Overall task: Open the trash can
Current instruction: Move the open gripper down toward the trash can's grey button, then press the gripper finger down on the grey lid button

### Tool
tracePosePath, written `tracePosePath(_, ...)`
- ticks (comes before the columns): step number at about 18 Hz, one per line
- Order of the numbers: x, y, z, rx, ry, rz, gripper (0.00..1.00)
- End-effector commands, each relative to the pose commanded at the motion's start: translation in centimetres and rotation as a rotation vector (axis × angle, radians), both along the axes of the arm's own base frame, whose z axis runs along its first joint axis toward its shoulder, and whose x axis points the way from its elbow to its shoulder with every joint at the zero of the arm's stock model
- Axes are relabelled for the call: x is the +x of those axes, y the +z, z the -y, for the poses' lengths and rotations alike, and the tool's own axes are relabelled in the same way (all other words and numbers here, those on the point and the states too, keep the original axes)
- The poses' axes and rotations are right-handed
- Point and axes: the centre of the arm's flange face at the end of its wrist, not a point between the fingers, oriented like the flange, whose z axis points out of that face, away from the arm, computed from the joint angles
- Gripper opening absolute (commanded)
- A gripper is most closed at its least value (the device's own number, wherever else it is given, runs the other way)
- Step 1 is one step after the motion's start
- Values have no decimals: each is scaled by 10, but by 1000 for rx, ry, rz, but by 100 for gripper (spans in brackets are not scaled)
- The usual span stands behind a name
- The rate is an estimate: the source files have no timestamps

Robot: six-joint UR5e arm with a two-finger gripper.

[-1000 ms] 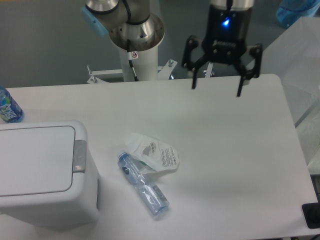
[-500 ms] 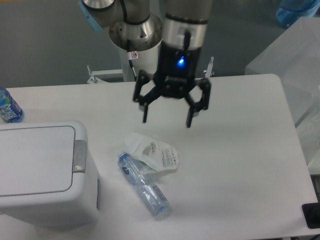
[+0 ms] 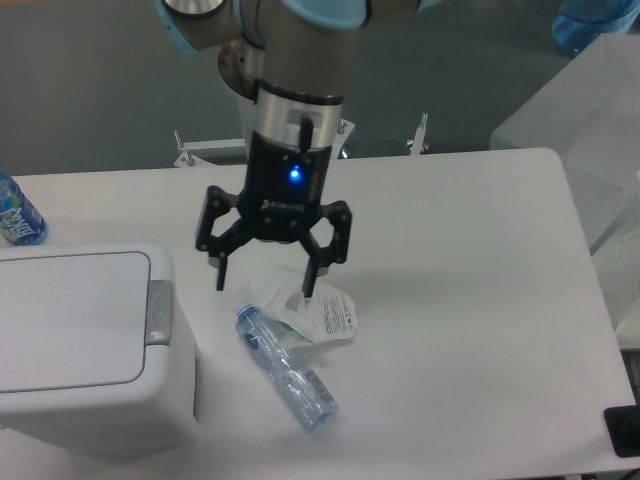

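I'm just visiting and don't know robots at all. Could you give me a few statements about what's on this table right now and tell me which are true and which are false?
1. The trash can has its lid closed. True.
2. The gripper is clamped on the clear plastic bottle. False: its fingers are spread apart and empty, above the table, and the bottle lies untouched.
3. The clear bottle is lying on its side. True.
4. The white pouch is inside the trash can. False: it lies on the table beside the bottle.
5. A blue-labelled bottle stands at the table's far left edge. True.
6. The grey push strip is being pressed by the gripper. False: the gripper is off to its right, not touching it.
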Motion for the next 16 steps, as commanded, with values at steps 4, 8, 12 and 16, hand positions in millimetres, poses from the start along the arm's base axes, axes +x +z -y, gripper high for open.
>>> tracePosePath(4, 11, -13, -14, -13, -27, 12, 100)
tracePosePath(8, 13, -17, -17, -20, -33, 16, 100)
tracePosePath(12, 16, -23, -22, -27, -41, 21, 100)
tracePosePath(16, 19, -25, -24, -30, -46, 24, 100)
